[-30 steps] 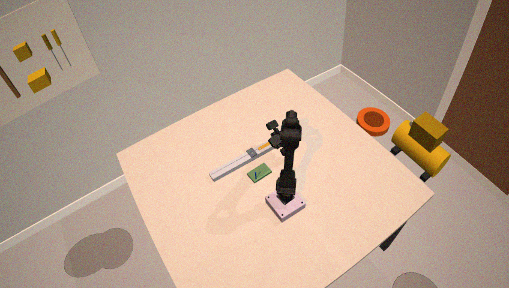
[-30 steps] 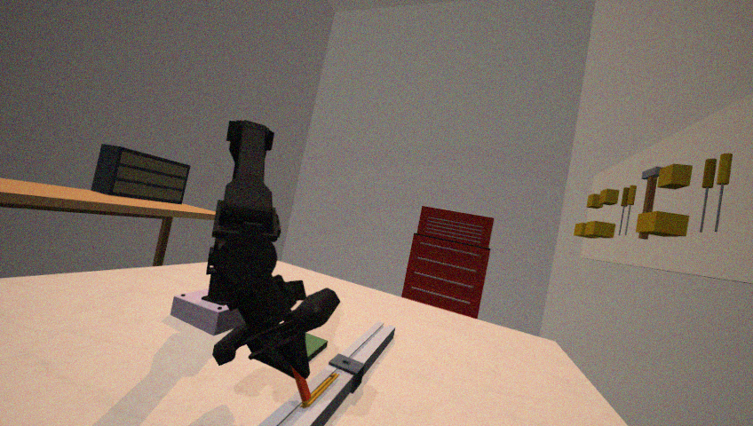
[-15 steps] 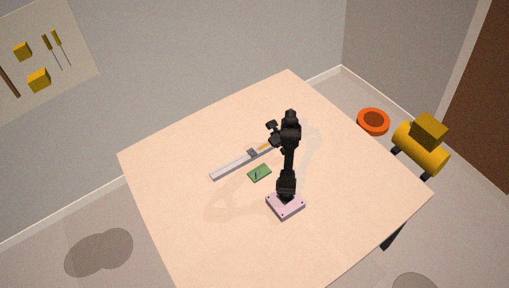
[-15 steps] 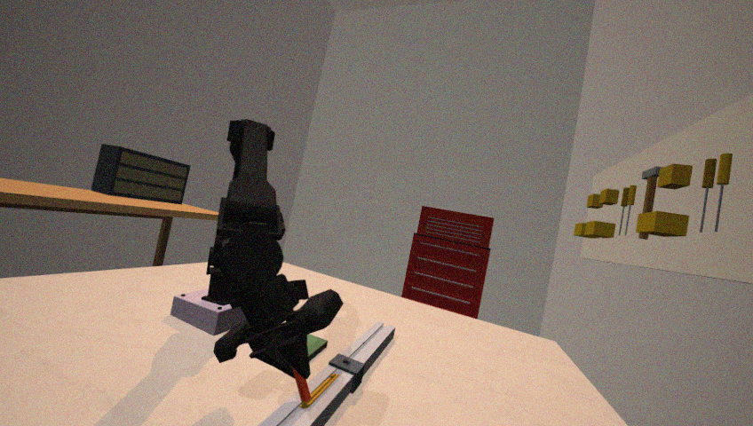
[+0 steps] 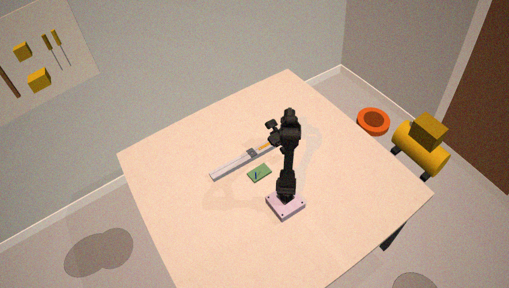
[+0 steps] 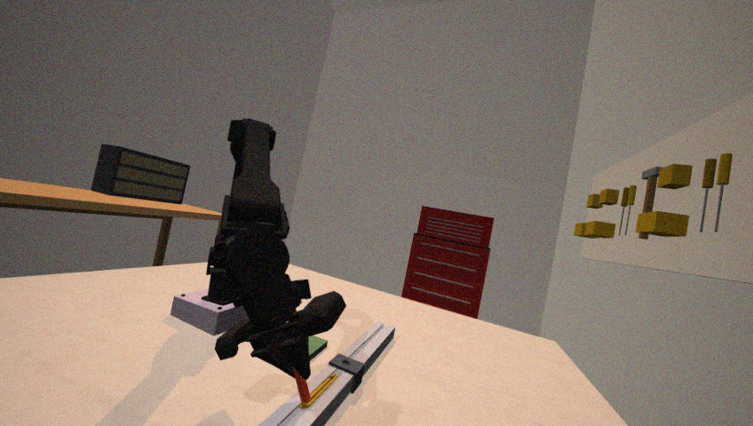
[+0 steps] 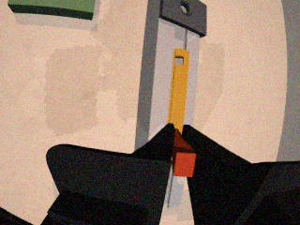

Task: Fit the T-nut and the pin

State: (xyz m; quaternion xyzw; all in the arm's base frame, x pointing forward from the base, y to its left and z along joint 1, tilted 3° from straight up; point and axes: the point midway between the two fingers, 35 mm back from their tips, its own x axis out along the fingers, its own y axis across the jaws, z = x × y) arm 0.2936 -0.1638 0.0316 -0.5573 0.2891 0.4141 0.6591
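Gripper (image 5: 270,144) (image 6: 300,374) (image 7: 176,129) nearly closed, pinching your orange handle (image 6: 302,388) (image 7: 184,163) | brass T-nut (image 5: 264,146) (image 6: 321,390) (image 7: 179,89) along rail (image 5: 228,168) (image 6: 376,345) (image 7: 161,61), bracket (image 5: 251,152) (image 6: 346,363) (image 7: 184,16) at twelve o'clock in wrist view | likely light, stiff, slippery; you should grip handle low

Orange handle (image 6: 301,386) (image 7: 184,163) — green tray (image 5: 259,172) (image 6: 317,346) (image 7: 53,9) — blue pin (image 5: 256,175).

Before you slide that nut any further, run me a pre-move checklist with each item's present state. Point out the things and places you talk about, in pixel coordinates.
1. Gripper (image 6: 302,372) (image 7: 176,129) shut on the orange handle (image 6: 301,388) (image 7: 184,163): ok.
2. Handle sticking up from the brass T-nut (image 5: 264,146) (image 6: 321,389) (image 7: 179,94): ok.
3. Nut flat under the slot's lips: cannot tell.
4. Nut's hole under the dark bracket (image 5: 249,150) (image 6: 340,360) (image 7: 172,10): not ok, short of it.
5. Blue pin (image 5: 256,175) at the green tray (image 5: 264,168) (image 6: 318,345) (image 7: 52,7): ok.
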